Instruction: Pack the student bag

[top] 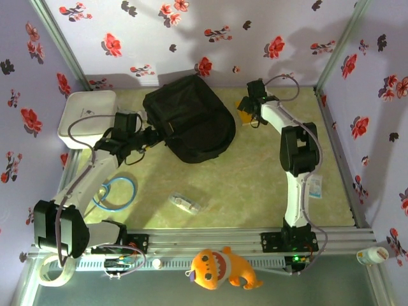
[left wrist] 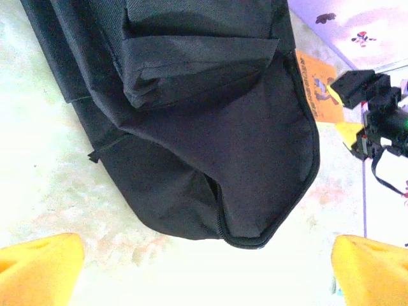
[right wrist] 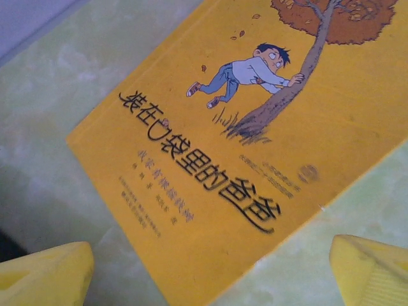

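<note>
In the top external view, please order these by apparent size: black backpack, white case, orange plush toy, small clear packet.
Largest: black backpack.
Next: white case and orange plush toy, about alike, not ranked.
Smallest: small clear packet.

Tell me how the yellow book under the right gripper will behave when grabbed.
The yellow picture book lies flat on the table, so its thin edge probably offers little to pinch. It looks slim, so likely light, and may sag or fan open if held at one corner. Its smooth cover could slide when pushed.
</note>
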Robot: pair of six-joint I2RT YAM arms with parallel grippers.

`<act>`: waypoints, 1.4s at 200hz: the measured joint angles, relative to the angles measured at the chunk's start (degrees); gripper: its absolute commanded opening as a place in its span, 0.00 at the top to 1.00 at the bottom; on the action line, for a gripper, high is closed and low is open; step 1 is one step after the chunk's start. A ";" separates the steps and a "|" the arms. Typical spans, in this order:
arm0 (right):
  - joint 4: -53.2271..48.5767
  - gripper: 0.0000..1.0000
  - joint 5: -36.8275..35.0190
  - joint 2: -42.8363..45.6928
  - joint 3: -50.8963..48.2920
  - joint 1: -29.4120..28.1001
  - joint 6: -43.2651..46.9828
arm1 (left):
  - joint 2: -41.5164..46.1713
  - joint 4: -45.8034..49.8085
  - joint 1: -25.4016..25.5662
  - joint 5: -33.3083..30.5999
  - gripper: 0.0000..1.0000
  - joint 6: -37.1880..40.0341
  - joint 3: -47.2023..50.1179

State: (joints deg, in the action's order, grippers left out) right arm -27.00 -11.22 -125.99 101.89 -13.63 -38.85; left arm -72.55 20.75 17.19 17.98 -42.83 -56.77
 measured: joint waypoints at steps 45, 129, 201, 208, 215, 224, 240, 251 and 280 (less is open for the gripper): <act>-5.42 0.06 -2.03 -8.76 10.64 0.04 -0.15 | 0.04 0.98 0.24 0.00 0.00 0.63 -0.11; -12.11 0.08 -2.60 -14.10 17.86 0.13 5.92 | -0.35 1.20 1.31 0.02 0.00 1.36 -1.75; -14.03 0.11 -3.45 -12.85 15.80 0.09 8.15 | -1.60 1.20 2.16 0.00 0.00 1.51 -2.82; -13.81 0.11 -3.48 -12.11 14.56 0.09 8.35 | -1.84 1.25 2.25 0.00 0.00 1.51 -2.86; -13.77 0.11 -3.45 -11.21 13.16 0.11 8.46 | -2.12 1.29 2.38 0.00 0.00 1.66 -2.97; -13.68 0.11 -3.43 -9.90 11.17 0.13 8.48 | -2.56 1.51 2.54 0.02 0.00 1.73 -3.26; -12.46 0.11 -3.34 -7.04 6.23 0.13 8.59 | -3.23 1.68 2.78 0.00 0.00 2.01 -3.85; -11.65 0.12 -3.10 -4.42 2.01 0.13 8.72 | -3.43 1.66 2.86 0.00 0.00 2.25 -4.02; -10.97 0.12 -1.60 2.73 -8.52 0.13 9.57 | -4.42 1.84 3.21 0.00 0.00 2.58 -4.87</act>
State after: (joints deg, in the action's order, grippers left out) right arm -37.98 -12.82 -123.26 93.36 -13.50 -29.28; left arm -76.97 22.59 20.40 17.98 -40.25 -61.65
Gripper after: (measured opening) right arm 0.884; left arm 0.997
